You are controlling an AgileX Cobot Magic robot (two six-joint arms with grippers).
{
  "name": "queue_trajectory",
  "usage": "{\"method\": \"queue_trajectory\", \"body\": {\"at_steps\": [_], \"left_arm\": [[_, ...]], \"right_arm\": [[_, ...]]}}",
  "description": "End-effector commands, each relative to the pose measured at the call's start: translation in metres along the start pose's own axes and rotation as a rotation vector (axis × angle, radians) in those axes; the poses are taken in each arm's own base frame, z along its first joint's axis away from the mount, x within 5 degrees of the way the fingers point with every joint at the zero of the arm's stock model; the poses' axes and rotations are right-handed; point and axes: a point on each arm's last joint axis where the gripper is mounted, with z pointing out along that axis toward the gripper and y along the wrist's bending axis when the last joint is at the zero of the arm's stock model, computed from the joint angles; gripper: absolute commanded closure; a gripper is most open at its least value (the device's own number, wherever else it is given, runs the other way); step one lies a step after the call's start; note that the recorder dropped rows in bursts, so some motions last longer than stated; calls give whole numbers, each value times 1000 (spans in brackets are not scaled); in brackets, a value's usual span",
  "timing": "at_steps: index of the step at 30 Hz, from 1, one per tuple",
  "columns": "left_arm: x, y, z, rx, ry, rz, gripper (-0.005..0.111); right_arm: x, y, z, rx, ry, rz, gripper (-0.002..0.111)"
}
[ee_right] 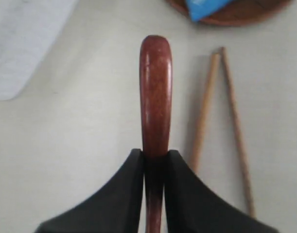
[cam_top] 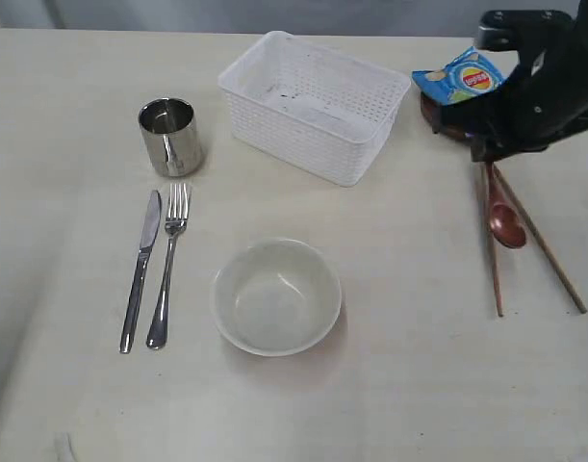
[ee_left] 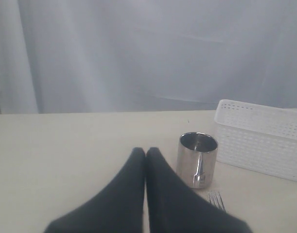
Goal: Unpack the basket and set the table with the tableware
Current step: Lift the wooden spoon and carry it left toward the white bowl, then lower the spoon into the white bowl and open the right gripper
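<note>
While the left gripper [ee_left: 146, 154] is held well above the table [cam_top: 419, 385] with its two dark fingers pressed flat together and nothing between them, the action is all on the right side. There the right gripper [ee_right: 154, 158] is clamped on the handle of the reddish-brown wooden spoon [ee_right: 155, 87]: glossy, smooth, its rounded end pointing away from the fingers. Whether that end touches the tabletop, I cannot tell. Just beside it lie the two wooden chopsticks [cam_top: 539, 245], thin and pale brown. Their tips are close together near the gripper and they splay apart toward the near edge in a narrow V.

Behind the gripper sits the small brown plate [cam_top: 430, 111], mostly hidden, with the blue crisp packet [cam_top: 462, 77] resting on it. In the middle at the back stands the white basket [cam_top: 313, 106], set at an angle, with lattice sides and a bare white floor with a few dark specks.

Over on the left, the place setting looks neat. The shiny steel cup [cam_top: 170, 137] stands upright, mouth up. Below it the knife [cam_top: 141, 269] and fork [cam_top: 168, 265] lie side by side, nearly parallel, tines and blade pointing toward the cup. The pale round bowl [cam_top: 276, 295] sits upright to their right, in front of the basket and well apart from it.
</note>
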Motion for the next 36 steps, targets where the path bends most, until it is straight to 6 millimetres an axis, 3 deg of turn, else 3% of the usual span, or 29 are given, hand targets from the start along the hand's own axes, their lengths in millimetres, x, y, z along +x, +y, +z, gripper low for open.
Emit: {"method": "queue_trajectory", "body": {"at_steps": [1,5,10,14,24,36], "left_arm": [[0,0,0,1,-7,3,107],[0,0,0,1,-7,3,107],[0,0,0,1,-7,3,107],[0,0,0,1,-7,3,107],[0,0,0,1,-7,3,107],[0,0,0,1,-7,3,107]], "right_arm": [[8,62,-39,-100,-112,-185,109],[34,130,-74,-218,-220,-430,109],[53,174,-89,-300,-340,-622,109],[63,200,-86,-359,-398,-704,109],[73,222,-32,-338,-324,-838,109],[81,228,3,-319,-243,-849,109]]}}
